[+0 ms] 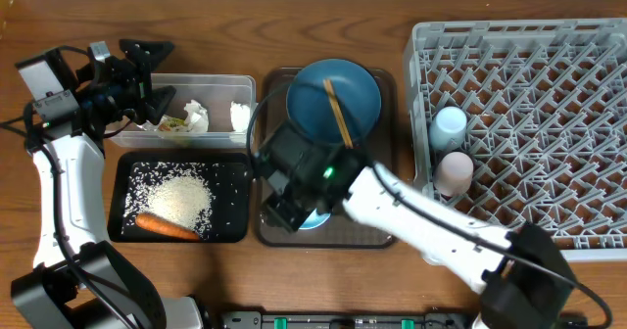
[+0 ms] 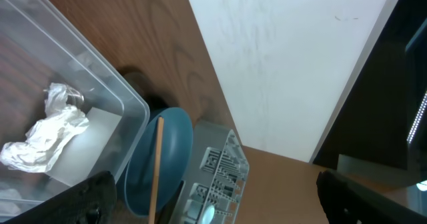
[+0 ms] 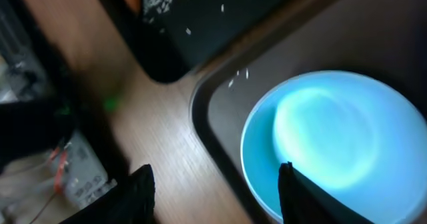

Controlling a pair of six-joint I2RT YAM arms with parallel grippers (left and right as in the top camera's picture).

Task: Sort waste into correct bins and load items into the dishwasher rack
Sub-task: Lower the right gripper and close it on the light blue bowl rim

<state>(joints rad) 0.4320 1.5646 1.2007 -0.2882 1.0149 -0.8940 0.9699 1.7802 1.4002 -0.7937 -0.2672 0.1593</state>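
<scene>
Waste is sitting in both bins at the left of the overhead frame: crumpled paper wads (image 1: 196, 114) and the foil wrapper (image 1: 172, 123) are lying in the clear tub (image 1: 201, 78), while the rice (image 1: 181, 198) and the carrot (image 1: 167, 227) are lying in the black tray (image 1: 120, 197) directly below it. Left tool (image 1: 167, 72) is hovering over the tub's left end, fingers spread wide and gripping nothing. Right tool (image 3: 213, 194) is hanging over the pale blue bowl (image 3: 333, 144) at the lower end of the brown serving tray (image 3: 333, 44), fingers spread, one over the bowl's inside and one over the worktop (image 3: 167, 154); whether it is touching the rim cannot be told. Blue plate (image 1: 333, 96) is resting at that tray's upper end, carrying a wooden chopstick (image 1: 339, 116). Pink cup (image 1: 453, 172) and blue cup (image 1: 450, 125) are standing in the rack (image 1: 549, 104) along its left edge.
</scene>
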